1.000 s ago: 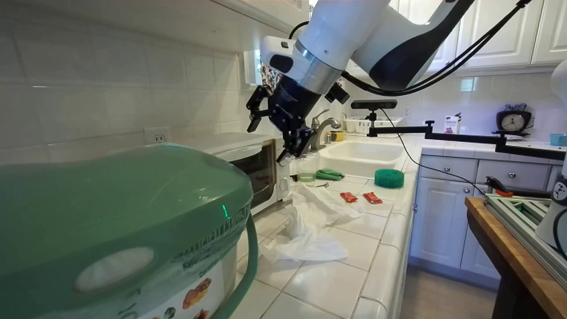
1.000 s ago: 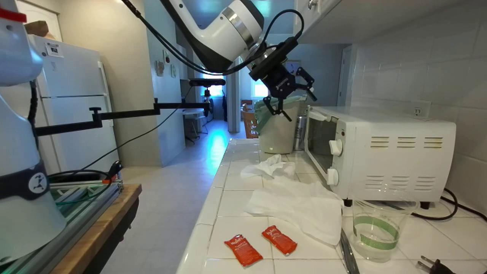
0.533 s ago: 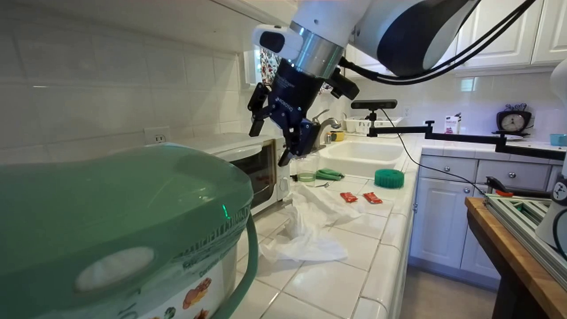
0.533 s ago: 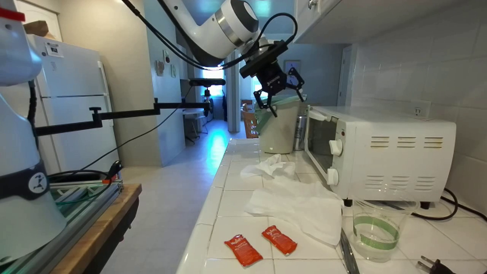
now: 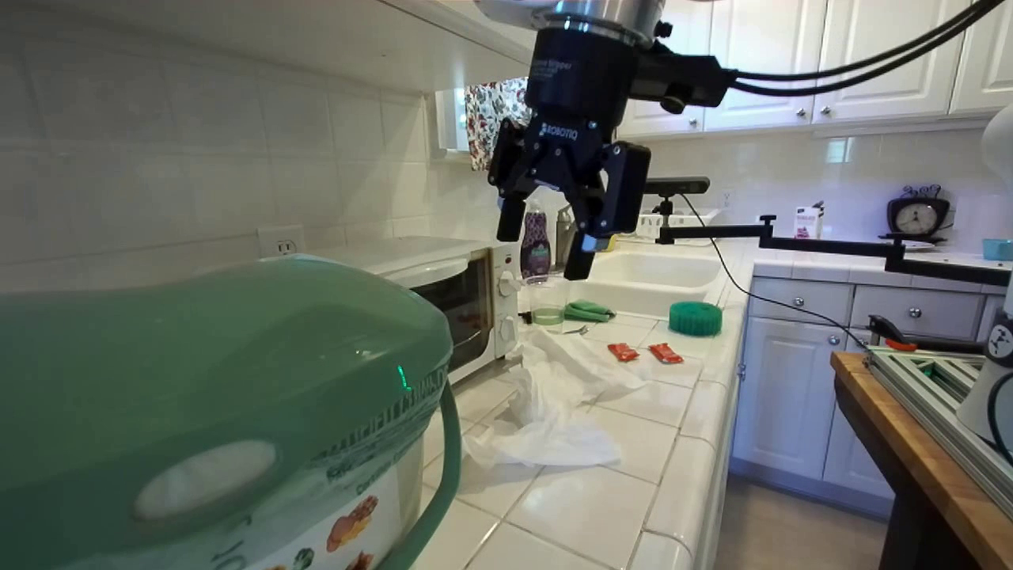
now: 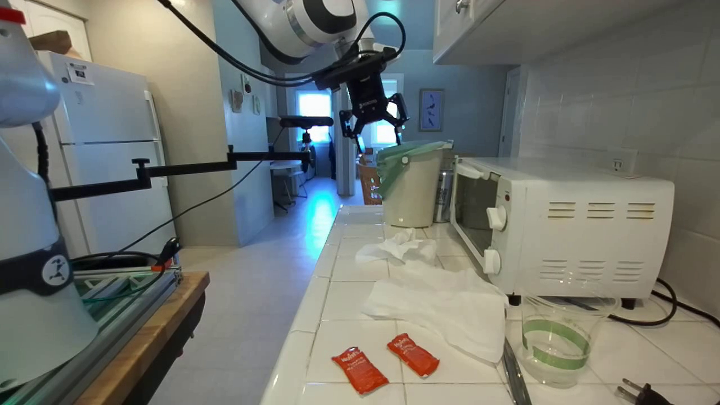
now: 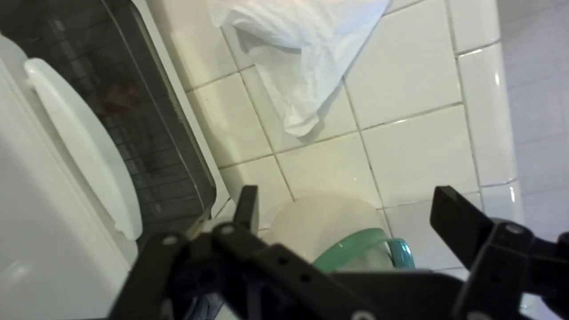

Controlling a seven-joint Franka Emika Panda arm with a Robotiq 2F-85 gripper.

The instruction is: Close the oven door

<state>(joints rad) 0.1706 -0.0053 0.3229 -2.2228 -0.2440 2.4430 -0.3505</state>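
Robotiq gripper point(image 5: 546, 241): fingers spread wide, gripping nothing, tips pointing down; upper centre in both exterior views.
Oven door point(image 7: 153, 146): upright across the front of the toaster oven point(image 6: 590, 236); upper left of the wrist view.
Door handle point(image 7: 89, 146): white, along the door's top edge.
Door to gripper: apart; in an exterior view the glass pane point(image 6: 475, 202) lies below and right of the fingertips.

A far window point(image 6: 314, 104) glows in an exterior view, bluish glare streaks the floor point(image 6: 275, 259), and the wrist view looks soft
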